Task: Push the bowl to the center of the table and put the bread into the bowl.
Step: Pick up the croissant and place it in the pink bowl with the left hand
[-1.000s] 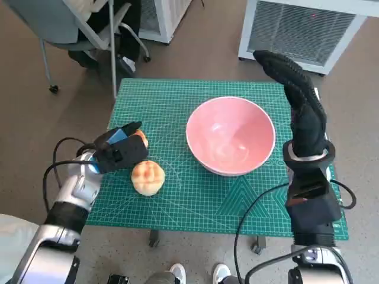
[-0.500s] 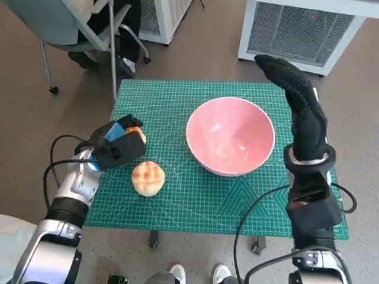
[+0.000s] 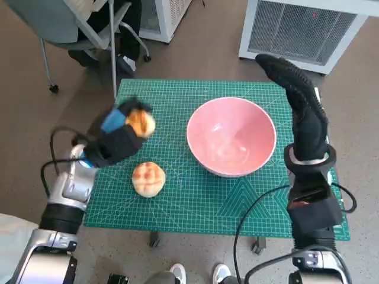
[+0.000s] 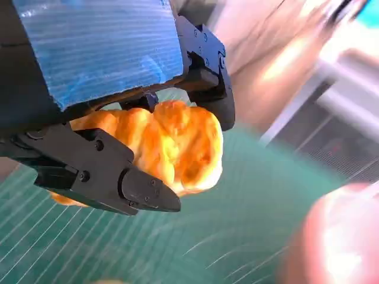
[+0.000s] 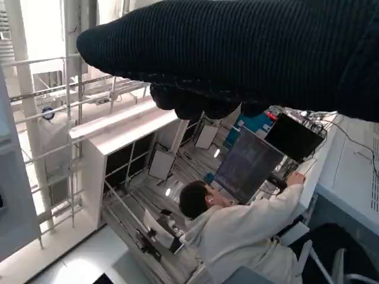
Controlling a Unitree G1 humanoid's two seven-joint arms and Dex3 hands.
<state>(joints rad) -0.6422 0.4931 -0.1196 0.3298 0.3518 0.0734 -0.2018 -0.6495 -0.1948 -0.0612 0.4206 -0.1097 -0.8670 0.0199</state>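
Observation:
A pink bowl [image 3: 231, 136] stands on the green cutting mat [image 3: 195, 195], right of the middle. My left hand [image 3: 115, 139] holds a golden piece of bread [image 3: 141, 123] lifted above the mat's left part; the left wrist view shows that bread [image 4: 160, 142] gripped between black fingers [image 4: 100, 171], with the bowl's rim [image 4: 337, 236] blurred beyond. A second round bun [image 3: 148, 178] lies on the mat below the hand. My gloved right hand [image 3: 299, 100] is raised with its fingers stretched out, beside the bowl's right rim, holding nothing.
A white grilled unit [image 3: 302, 29] stands past the table's far right corner. An office chair [image 3: 77, 29] stands on the floor at far left. A person in white [image 5: 237, 231] shows in the right wrist view.
My left hand has lifted the bread off the mat and carried it up and a little toward the bowl. The right hand and bowl have stayed put.

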